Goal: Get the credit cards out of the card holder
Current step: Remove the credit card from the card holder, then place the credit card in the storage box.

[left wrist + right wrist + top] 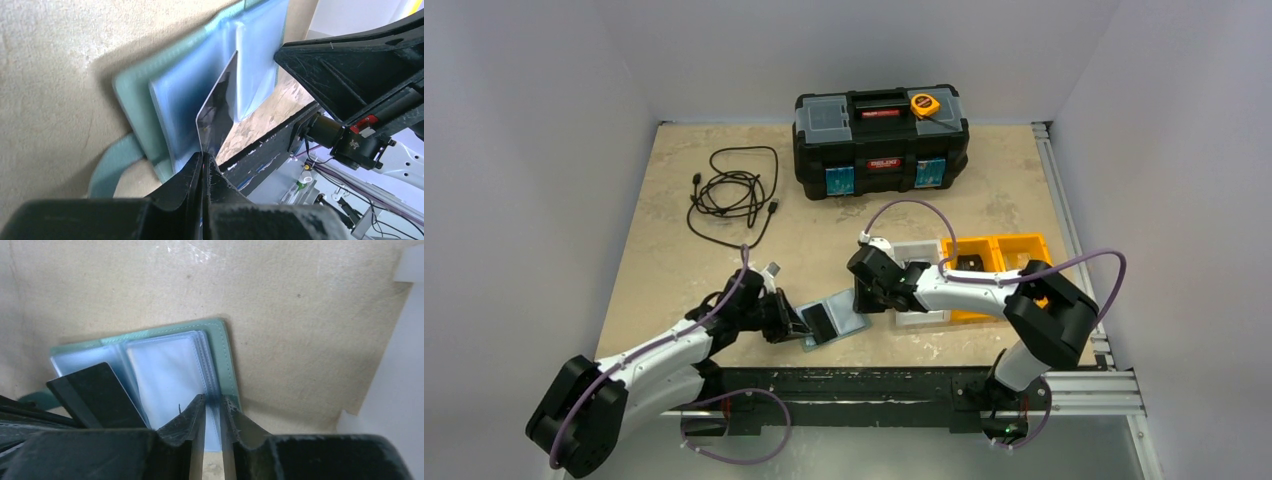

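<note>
Well down in the lower middle of the top view, the card holder (844, 316) lies open on the table (674, 260) between the two arms, its pale blue pockets facing up. The left gripper (800, 326) comes at it from the left of the frame, its fingers pressed together on one end of the black card (820, 322). In the left wrist view that card stands tilted up over the holder's pocket, its far end down by the blue sleeve (whether it sits inside the pocket or only rests against it, I cannot tell). The right gripper (864, 303) meets the holder from the right. In the right wrist view its fingers are almost together, leaving only a thin gap, with the edge of a pale blue sleeve lying flat beneath them. At the top of the top view sits a black toolbox (881, 150) with a yellow tape measure (924, 103) on its lid. A coiled black cable (734, 190) lies at upper left, and orange bins (1004, 255) and a white bin (917, 252) are beside the right arm.
</note>
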Robot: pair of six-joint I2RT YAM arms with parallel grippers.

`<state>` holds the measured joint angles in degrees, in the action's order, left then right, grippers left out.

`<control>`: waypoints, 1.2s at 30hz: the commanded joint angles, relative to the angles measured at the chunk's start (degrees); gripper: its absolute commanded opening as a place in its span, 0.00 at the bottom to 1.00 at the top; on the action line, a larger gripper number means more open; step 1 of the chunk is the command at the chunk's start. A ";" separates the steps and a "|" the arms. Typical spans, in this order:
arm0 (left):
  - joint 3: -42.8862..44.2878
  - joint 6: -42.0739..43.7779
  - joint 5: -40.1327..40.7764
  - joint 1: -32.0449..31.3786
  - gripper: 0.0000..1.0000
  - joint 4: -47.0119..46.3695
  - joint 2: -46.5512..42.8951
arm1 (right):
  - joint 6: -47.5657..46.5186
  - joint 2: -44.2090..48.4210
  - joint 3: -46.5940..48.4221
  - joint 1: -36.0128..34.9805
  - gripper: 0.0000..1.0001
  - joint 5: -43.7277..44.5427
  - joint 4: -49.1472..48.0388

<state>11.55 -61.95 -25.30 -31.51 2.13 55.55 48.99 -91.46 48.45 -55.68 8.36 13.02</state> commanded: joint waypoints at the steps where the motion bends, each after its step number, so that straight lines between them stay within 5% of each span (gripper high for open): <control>1: 3.79 3.00 1.03 0.46 0.00 9.03 -3.58 | -2.77 2.81 1.25 0.49 0.19 2.74 5.56; 11: 8.59 4.91 0.78 0.96 0.00 15.93 -11.15 | -4.94 9.23 5.74 0.51 0.59 -0.77 5.47; 17: 12.68 4.49 -2.27 2.13 0.00 16.77 -14.62 | -7.18 14.67 2.90 1.98 0.84 -7.98 -3.81; 22: 14.07 1.79 -7.79 4.63 0.00 12.01 -16.72 | -5.46 20.16 -3.33 6.74 0.88 -21.02 -17.71; 28: 11.78 -6.84 -15.66 8.04 0.00 -4.23 -17.04 | -0.30 24.03 -9.49 12.92 0.88 -36.05 -32.99; 36: 11.75 -11.45 -19.85 8.74 0.00 -15.23 -13.55 | 5.39 22.64 -10.70 13.96 0.81 -44.83 -43.19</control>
<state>22.98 -70.30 -40.95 -23.22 -4.36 40.86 50.63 -68.73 37.93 -42.00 -28.80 -20.38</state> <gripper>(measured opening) 0.003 0.836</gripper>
